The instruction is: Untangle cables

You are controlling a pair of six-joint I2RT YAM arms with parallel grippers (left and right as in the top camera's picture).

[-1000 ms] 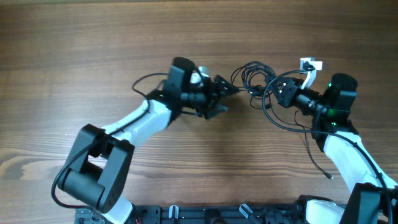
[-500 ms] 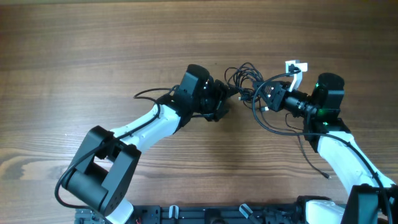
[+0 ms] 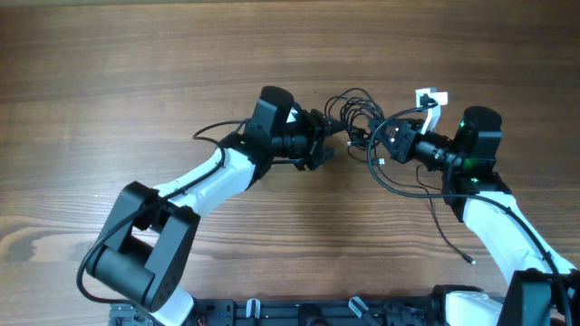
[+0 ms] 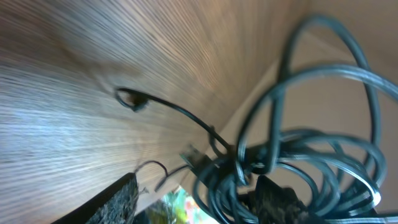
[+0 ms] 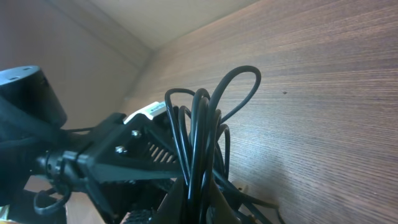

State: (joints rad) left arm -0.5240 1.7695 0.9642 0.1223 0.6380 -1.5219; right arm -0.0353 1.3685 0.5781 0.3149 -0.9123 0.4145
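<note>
The cables [image 3: 358,109] are a knot of thin black loops at the table's middle back, with a white plug [image 3: 430,98] beside the knot. My right gripper [image 3: 381,143] is shut on several strands, and in the right wrist view the loops [image 5: 208,118] rise from its closed gripper [image 5: 199,202]. My left gripper [image 3: 330,140] faces the knot from the left. In the left wrist view that gripper [image 4: 199,186] has its fingers apart, with the bundle [image 4: 298,162] crowding the right finger [image 4: 273,199]. One thin strand runs to a plug tip [image 4: 127,98] lying on the wood.
A loose cable tail trails toward the front right and ends in a small plug [image 3: 471,261]. The left arm's own thicker black cable [image 3: 210,131] loops behind its forearm. The arm bases [image 3: 272,312] line the front edge of the wooden table [image 3: 136,54].
My right gripper has carried the knot leftward toward the left gripper. The left gripper moved in to the knot's edge and its fingers narrowed, then it drew back slightly.
</note>
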